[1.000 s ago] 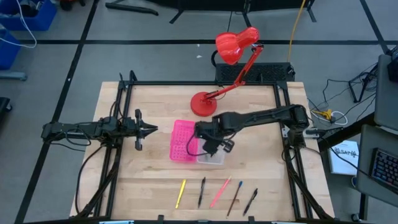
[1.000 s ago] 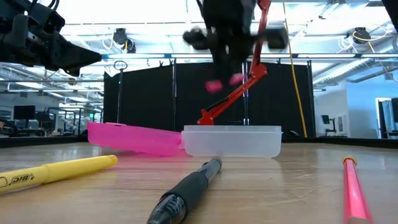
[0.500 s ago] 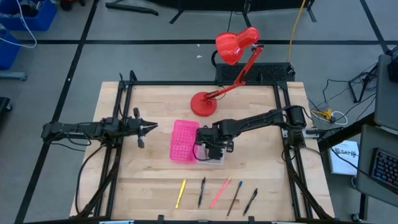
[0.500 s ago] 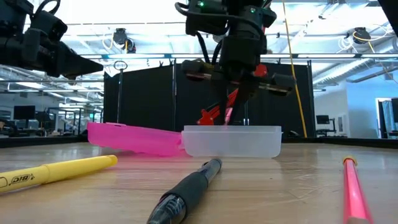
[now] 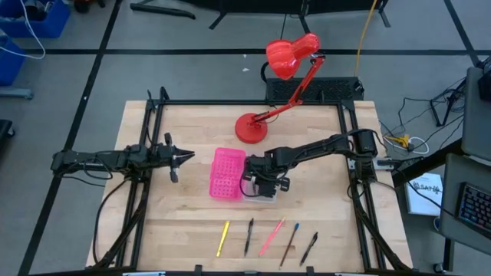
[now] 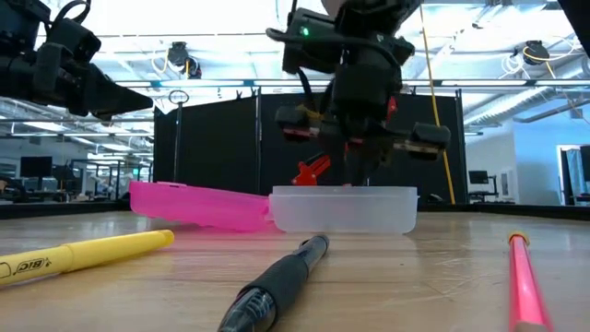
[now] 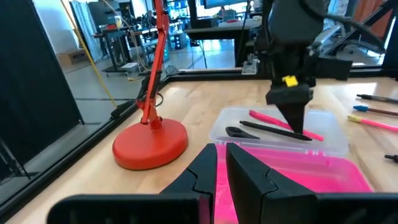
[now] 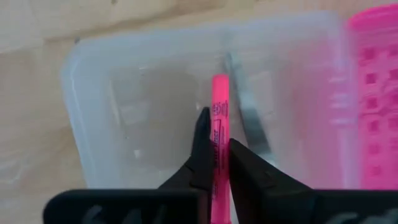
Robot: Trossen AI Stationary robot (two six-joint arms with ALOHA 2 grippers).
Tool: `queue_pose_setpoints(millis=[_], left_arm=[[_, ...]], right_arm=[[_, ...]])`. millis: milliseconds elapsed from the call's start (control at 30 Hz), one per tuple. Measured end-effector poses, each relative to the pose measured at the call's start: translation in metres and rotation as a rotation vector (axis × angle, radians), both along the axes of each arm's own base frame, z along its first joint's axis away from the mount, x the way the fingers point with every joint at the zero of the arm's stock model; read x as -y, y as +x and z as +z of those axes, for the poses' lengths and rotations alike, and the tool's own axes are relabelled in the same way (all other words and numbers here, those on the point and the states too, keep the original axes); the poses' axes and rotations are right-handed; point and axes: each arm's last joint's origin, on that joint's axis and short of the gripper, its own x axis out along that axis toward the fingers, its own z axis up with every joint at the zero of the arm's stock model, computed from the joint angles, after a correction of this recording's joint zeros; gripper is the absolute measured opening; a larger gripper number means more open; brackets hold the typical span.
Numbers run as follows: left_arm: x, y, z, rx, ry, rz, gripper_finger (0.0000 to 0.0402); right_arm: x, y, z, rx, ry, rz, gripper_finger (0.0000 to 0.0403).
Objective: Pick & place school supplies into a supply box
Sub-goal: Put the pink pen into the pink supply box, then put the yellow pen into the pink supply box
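Inside clear half [image 8: 124, 106], pink pen [image 8: 219, 124].

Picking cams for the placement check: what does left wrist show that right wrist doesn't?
Left wrist only: the red lamp, loose pens on the table, the left claw.

Right wrist only: the right claw straddling the pen, seen straight down.

Both: pen, tray, pink lid.
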Motion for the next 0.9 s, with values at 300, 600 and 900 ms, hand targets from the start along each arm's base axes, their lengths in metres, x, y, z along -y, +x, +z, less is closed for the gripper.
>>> queue_pose_setpoints(millis=[300, 600, 900], left_arm=[[0.000, 0.000, 0.000, 0.002, 0.000, -0.001, 0.0044], [0.001, 0.000, 0.000, 0.001, -0.004, -0.046, 0.0044], [0.001, 0.000, 0.004, 0.073, -0.143, -0.019, 0.0044]], right_arm=[[0.002, -0.001, -0.006, 0.044, -0.015, -0.033, 0.0068], [0.002, -0.004, 0.019, 0.115, -0.046, -0.158, 0.0089], [-0.011, -0.036, 0.118, 0.335, 0.217, -0.525, 0.0079]])
